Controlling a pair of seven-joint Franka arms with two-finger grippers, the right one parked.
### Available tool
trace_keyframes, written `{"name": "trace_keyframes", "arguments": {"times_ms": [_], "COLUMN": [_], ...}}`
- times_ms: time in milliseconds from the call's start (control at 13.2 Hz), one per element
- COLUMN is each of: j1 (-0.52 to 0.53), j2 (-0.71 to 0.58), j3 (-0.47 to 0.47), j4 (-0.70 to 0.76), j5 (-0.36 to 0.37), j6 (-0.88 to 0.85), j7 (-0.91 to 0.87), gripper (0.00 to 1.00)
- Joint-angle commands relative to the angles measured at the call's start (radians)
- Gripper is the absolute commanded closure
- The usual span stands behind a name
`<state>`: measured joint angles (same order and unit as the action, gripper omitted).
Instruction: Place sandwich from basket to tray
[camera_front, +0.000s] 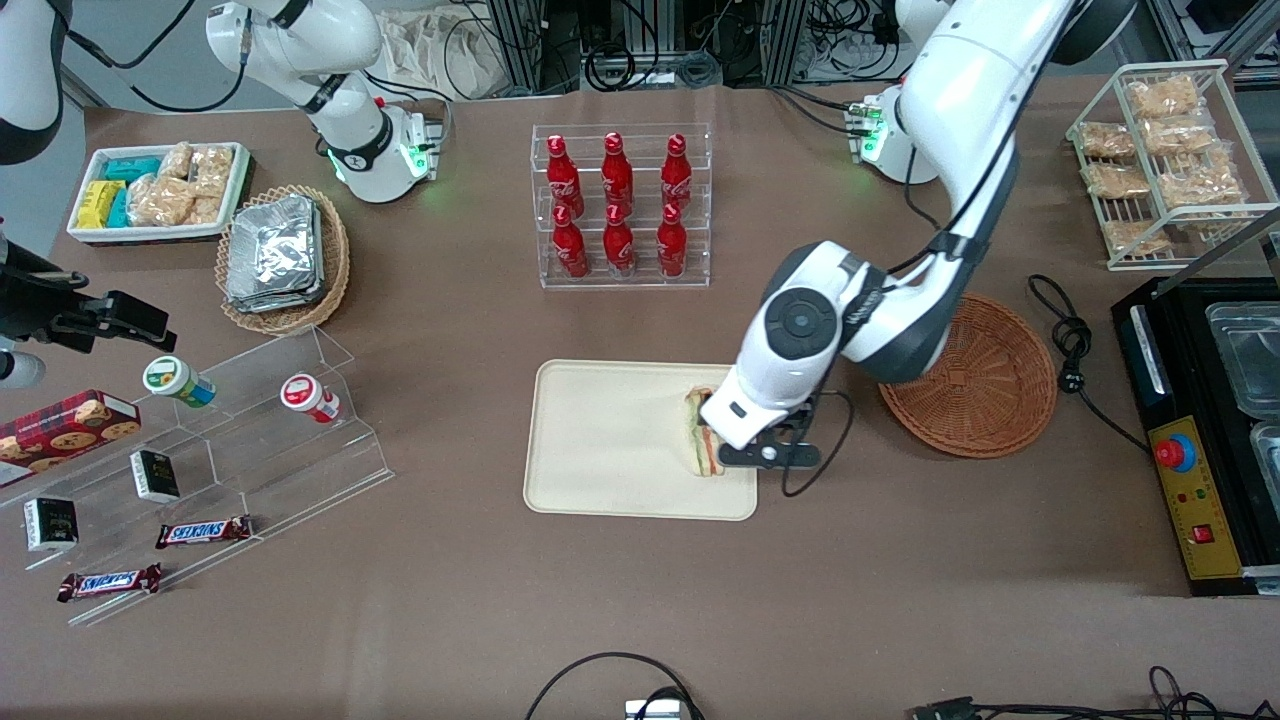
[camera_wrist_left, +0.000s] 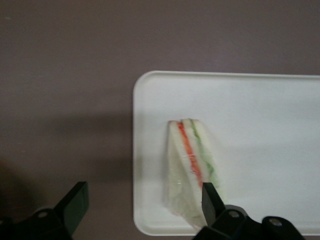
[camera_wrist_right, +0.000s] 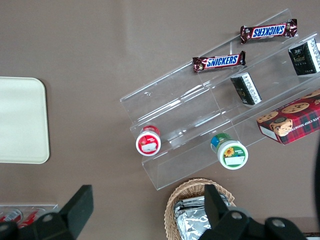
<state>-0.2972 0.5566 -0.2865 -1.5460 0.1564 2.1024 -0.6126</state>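
1. Nearest the front cam: black cable loop (camera_front: 610, 685) at the table edge, w/ a small grey plug box (camera_front: 655, 709) inside it.
2. Parked arm's end of the table: two Snickers bars (camera_front: 203, 531), small black boxes (camera_front: 154, 475) and a tartan cookie box (camera_front: 65, 428) on clear acrylic steps (camera_front: 290, 440); two small round jars (camera_front: 178, 381), green lid & red lid, stand upright on the steps.
3. Farther from cam than the steps: tan wicker basket w/ foil packs (camera_front: 282, 256), then white bin of wrapped snacks (camera_front: 158, 190).
4. Mid table: clear rack w/ six red bottles (camera_front: 620, 205), farther from cam than the tray.
5. tray (camera_front: 600, 440): cream, flat, lies between the bottle rack and the front cam.
6. sandwich (camera_front: 698, 433) is on the tray, near the tray's edge toward the working arm's end, standing on one long side; red, orange & green filling stripes show along its upper edge in the wrist view (camera_wrist_left: 192, 165).
7. gripper (camera_front: 735, 432) sits well above that same tray edge, right at the sandwich. Fingers spread wide: one fingertip (camera_wrist_left: 210, 197) overlaps the sandwich's lower edge in the wrist view, the other fingertip (camera_wrist_left: 77, 197) is well off over bare table. Jaws not closed on the sandwich; contact w/ the one finger – can't tell.
8. basket (camera_front: 985, 385): reddish-brown wicker, empty, beside the tray toward the working arm's end, partly covered by the arm.
9. Further that way: coiled black cable (camera_front: 1070, 345), black machine w/ red button (camera_front: 1185, 455), white wire rack of bagged beige snacks (camera_front: 1165, 150).
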Motion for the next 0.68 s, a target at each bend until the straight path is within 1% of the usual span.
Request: {"name": "trace_keyframes", "arguments": {"times_ms": [0, 379, 606], "j1": [0.062, 0.168, 0.217], "j2": [-0.079, -0.174, -0.205], "j3": [-0.007, -0.007, -0.007], "j4": [-0.012, -0.019, -0.022], "j5": [0.009, 0.011, 0.012], "j6": [-0.085, -0.2, -0.249], "j7": [-0.018, 0.001, 0.057], "gripper": [0.0, 0.0, 0.0]}}
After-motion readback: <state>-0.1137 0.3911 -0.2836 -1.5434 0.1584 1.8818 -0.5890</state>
